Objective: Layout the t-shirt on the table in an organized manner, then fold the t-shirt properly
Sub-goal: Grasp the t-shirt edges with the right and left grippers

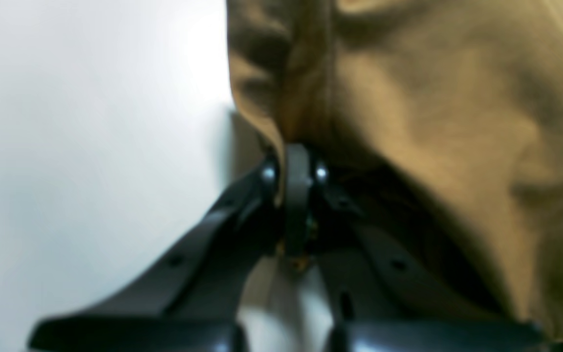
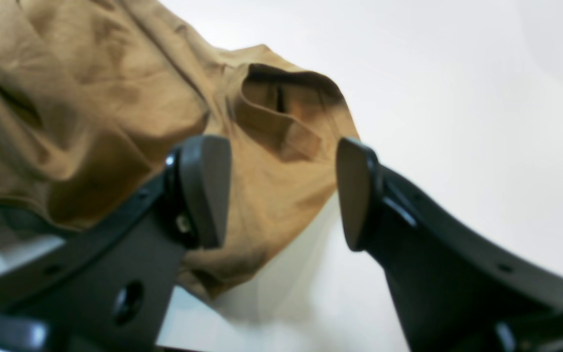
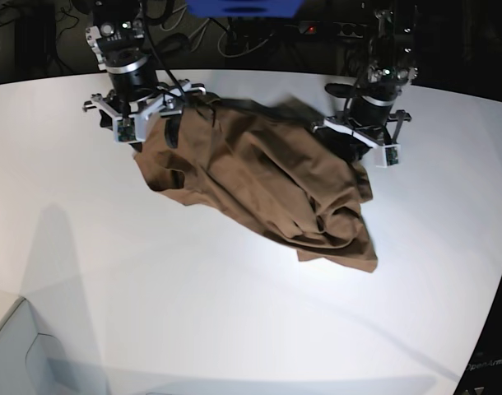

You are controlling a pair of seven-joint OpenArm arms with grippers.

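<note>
Only base view shows whole plain brown short-sleeved cloth t-shirt (image 3: 259, 185), crumpled, stretched between both arms on smooth white table (image 3: 193, 321). Left wrist view blurred, shirt cut off at frame edge. Left gripper (image 1: 297, 161) pinched together on cloth fold. Right gripper (image 2: 281, 190) spread wide, shirt edge behind it.

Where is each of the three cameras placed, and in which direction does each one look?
Left wrist: on the left arm, looking along the shut left gripper pinching the t-shirt.
Right wrist: on the right arm, looking past the open right gripper at crumpled cloth and the table.
Base: high in front, looking down at both arms.
All three views share the shirt and the white tabletop.
</note>
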